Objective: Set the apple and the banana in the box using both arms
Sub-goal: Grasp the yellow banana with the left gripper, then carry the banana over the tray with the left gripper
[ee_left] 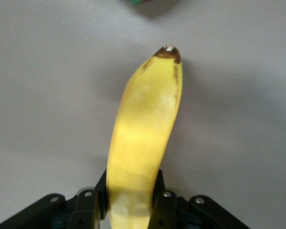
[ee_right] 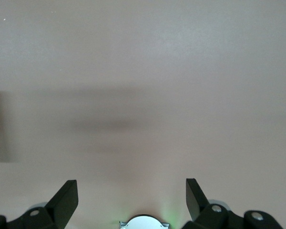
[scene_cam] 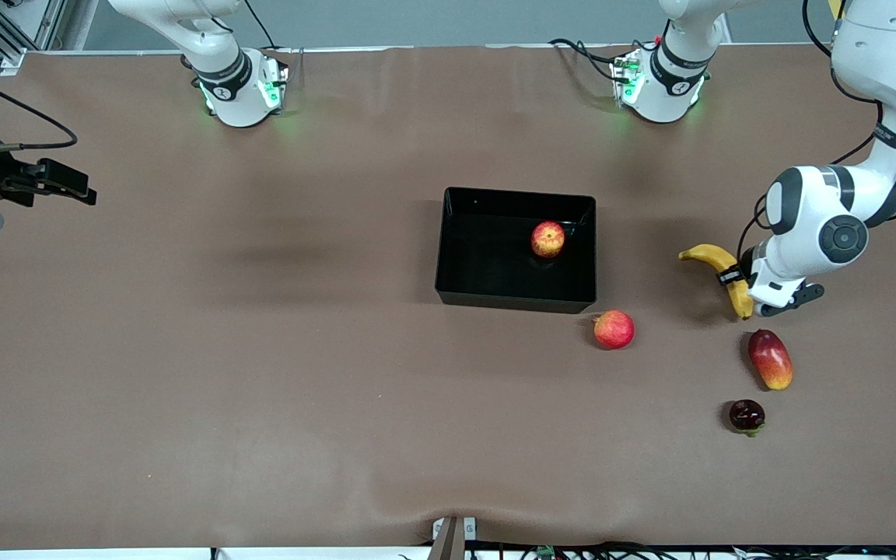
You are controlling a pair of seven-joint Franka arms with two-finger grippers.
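The apple (scene_cam: 547, 239) lies inside the black box (scene_cam: 514, 299), near its wall toward the left arm's end. My left gripper (scene_cam: 734, 280) is shut on the banana (scene_cam: 720, 267), which lies beside the box toward the left arm's end of the table. In the left wrist view the fingers (ee_left: 163, 198) clamp the banana (ee_left: 143, 129) on both sides, its dark tip pointing away from my left gripper (ee_left: 131, 191). I cannot tell whether it rests on the table. My right gripper (scene_cam: 75, 189) waits open and empty over the right arm's end of the table; it shows open in its wrist view (ee_right: 131, 191).
A pinker-red round fruit (scene_cam: 614, 329) lies just nearer the front camera than the box's corner. A red-yellow mango (scene_cam: 770, 358) and a dark round fruit (scene_cam: 747, 415) lie nearer the camera than the banana. The brown table cloth (scene_cam: 261, 350) covers the table.
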